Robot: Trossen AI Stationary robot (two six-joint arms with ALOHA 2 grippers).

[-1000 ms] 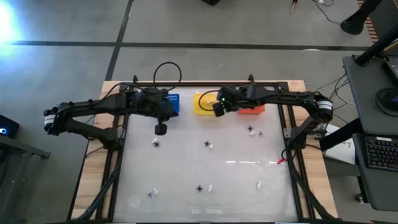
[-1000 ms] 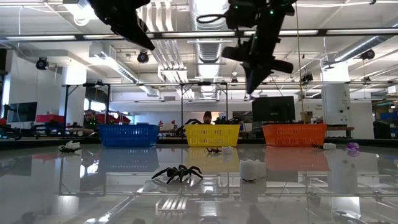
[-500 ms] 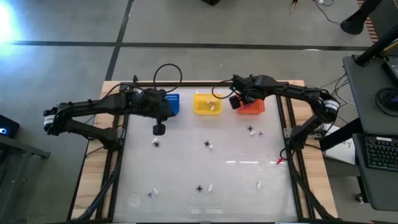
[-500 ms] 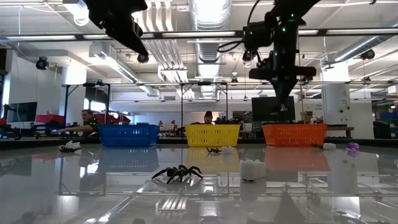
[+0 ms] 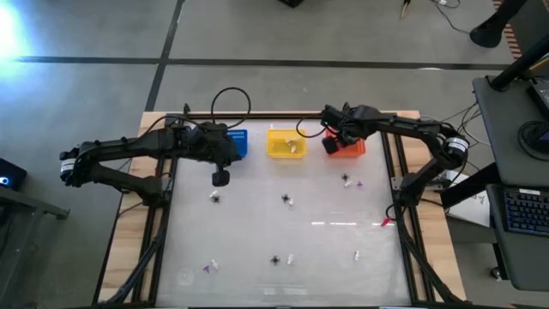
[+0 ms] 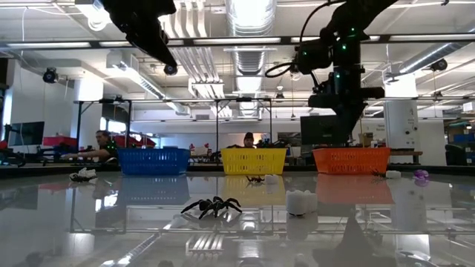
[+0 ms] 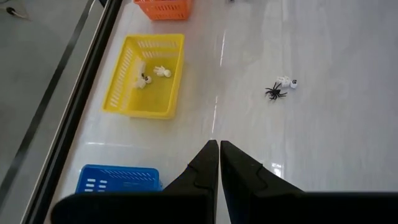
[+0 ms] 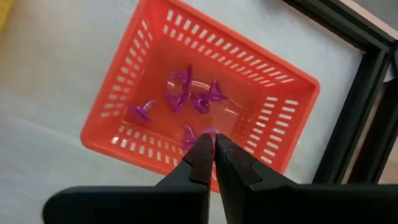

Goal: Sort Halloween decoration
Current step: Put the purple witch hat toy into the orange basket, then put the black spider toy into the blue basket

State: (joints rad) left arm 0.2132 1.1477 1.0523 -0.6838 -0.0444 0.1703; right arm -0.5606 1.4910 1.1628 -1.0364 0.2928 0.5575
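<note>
Over orange basket (image 5: 346,148) now: right gripper (image 5: 330,142)

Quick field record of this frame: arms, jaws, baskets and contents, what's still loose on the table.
right gripper: above the orange basket, jaws shut; may pinch a purple piece, cannot tell
left gripper: over the table near the blue basket, jaws shut, empty
orange basket contents: purple pieces
yellow basket contents: whitish pieces
blue basket contents: cannot tell
loose on table: black spiders, whitish and purple pieces, scattered
</note>
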